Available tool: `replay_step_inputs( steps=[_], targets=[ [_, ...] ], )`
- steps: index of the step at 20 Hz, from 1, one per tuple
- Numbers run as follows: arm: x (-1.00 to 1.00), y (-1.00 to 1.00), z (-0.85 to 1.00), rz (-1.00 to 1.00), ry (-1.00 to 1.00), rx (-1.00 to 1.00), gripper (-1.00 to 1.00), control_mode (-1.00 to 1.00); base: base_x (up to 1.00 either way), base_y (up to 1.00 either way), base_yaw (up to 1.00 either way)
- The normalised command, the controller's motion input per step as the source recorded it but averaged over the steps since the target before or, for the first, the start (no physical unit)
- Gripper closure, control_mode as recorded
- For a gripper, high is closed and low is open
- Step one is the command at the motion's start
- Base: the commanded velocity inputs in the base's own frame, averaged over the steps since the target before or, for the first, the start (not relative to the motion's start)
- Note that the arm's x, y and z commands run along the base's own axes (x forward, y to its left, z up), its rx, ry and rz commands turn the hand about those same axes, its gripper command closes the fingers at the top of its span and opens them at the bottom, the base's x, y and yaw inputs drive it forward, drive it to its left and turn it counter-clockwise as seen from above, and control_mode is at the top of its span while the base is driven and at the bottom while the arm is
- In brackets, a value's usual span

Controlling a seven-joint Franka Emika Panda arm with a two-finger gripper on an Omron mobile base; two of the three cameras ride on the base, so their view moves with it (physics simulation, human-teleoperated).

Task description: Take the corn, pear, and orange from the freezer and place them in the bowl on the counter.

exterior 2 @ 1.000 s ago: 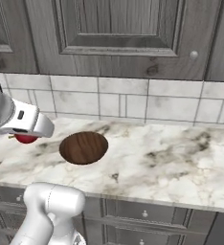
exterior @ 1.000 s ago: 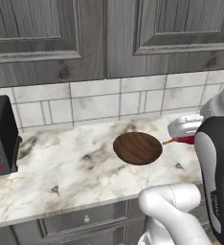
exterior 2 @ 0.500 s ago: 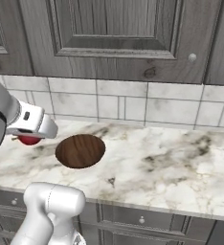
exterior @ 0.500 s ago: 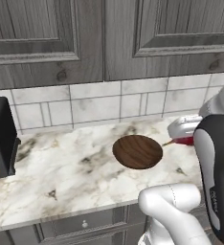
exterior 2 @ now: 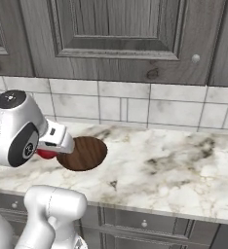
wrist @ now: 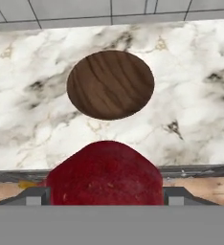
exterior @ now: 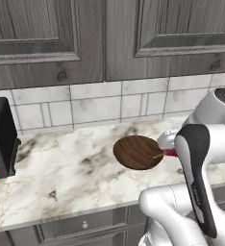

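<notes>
A: Where is the bowl?

B: The dark brown wooden bowl (wrist: 110,84) sits on the marbled tabletop (exterior: 61,178), roughly midway between the tiled wall and the front edge. Nothing lies inside it. In the left base view it is just left of the arm; in the right base view it is just right of the hand.

A: And the end effector?

B: The end effector (wrist: 104,194) is clenched on a dark red round fruit (wrist: 104,174), with 1 dark fingertip (wrist: 35,195) showing at each side of it in the hand view. The fruit is held at the near side of the bowl, around the tabletop's front edge, not over the bowl itself.

A: Does the fruit show from the base?

B: A sliver of red (exterior 2: 45,154) shows beneath the white hand in the right base view, just left of the bowl rim.

A: Anything else on the tabletop?

B: 1 black appliance (exterior: 1,137) at the far left, well apart from the bowl.
</notes>
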Motion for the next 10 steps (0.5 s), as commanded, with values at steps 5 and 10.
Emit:
replay_step_inputs(
  steps=[5, 10],
  targets=[
    [0.74, 0.00, -0.57, 0.00, 0.10, 0.00, 1.00, -1.00, 0.00, 0.00, 0.00],
    [0.77, 0.00, -0.55, 0.00, 0.10, 0.00, 1.00, -1.00, 0.00, 0.00, 0.00]
  ],
)
